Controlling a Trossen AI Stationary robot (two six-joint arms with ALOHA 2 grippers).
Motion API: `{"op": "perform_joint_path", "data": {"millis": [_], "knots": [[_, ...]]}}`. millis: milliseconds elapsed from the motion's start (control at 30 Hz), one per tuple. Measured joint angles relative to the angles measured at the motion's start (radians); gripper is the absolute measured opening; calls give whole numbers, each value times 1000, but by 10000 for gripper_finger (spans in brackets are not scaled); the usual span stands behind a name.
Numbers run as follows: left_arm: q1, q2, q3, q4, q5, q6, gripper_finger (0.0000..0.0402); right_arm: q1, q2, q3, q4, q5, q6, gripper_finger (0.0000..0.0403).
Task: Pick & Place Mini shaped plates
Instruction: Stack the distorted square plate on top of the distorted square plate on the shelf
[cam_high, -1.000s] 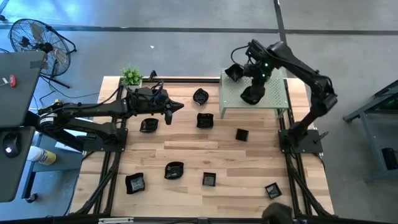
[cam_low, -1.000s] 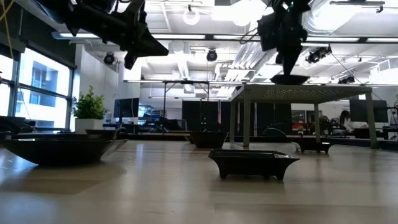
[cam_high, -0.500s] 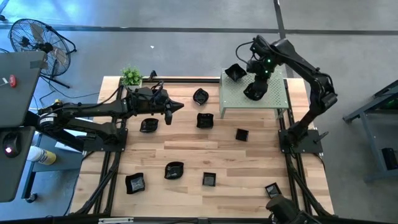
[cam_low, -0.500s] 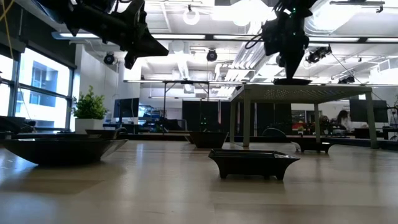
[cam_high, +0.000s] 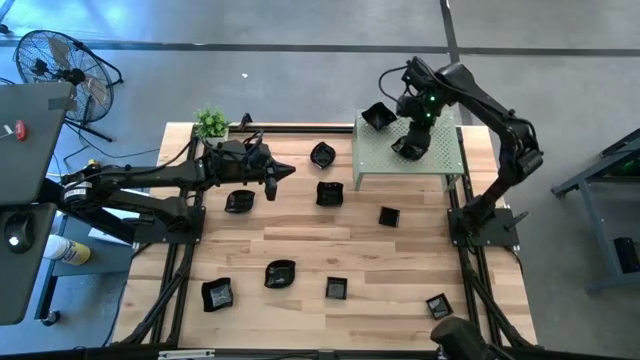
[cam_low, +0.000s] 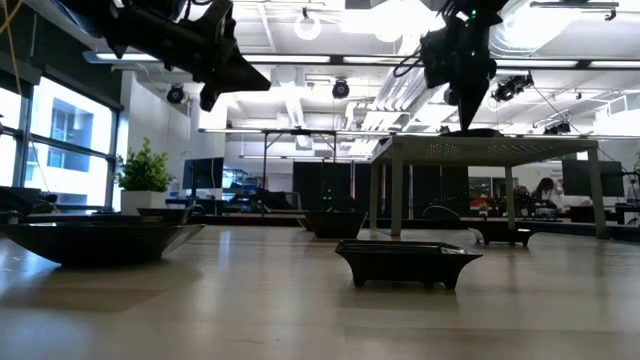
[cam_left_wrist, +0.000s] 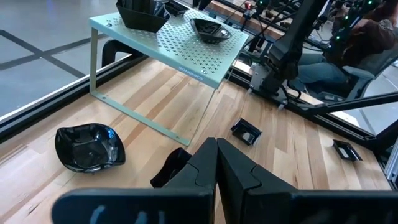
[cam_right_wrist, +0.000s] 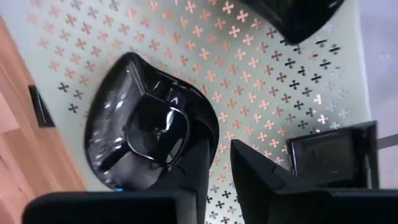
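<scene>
Your right gripper (cam_high: 408, 147) hangs over the pale green perforated stand (cam_high: 440, 160) at the upper right of the high view, its fingers (cam_right_wrist: 200, 163) parted a little. In the right wrist view the rim of a wavy-edged black dish (cam_right_wrist: 146, 144) sits between the two fingers; whether they touch it you cannot tell. The dish rests flat on the stand's top. A second black dish (cam_high: 377, 116) lies at the stand's far left corner, well apart from the fingers.

Your left gripper (cam_high: 276, 177) waits above the worktop (cam_high: 300, 245) left of centre in the high view, fingers (cam_left_wrist: 208, 163) clenched together on nothing. Just beside it on the worktop lies another dish (cam_high: 239, 202). More mini shaped plates (cam_high: 279, 273) are scattered over the wood toward the lower edge of the frame.
</scene>
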Motion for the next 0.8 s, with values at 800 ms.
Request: {"op": "perform_joint_path", "data": {"millis": [800], "knots": [[46, 0, 44, -238, -17, -5, 1, 556, -750, -673, 1044, 104, 754, 4]]}}
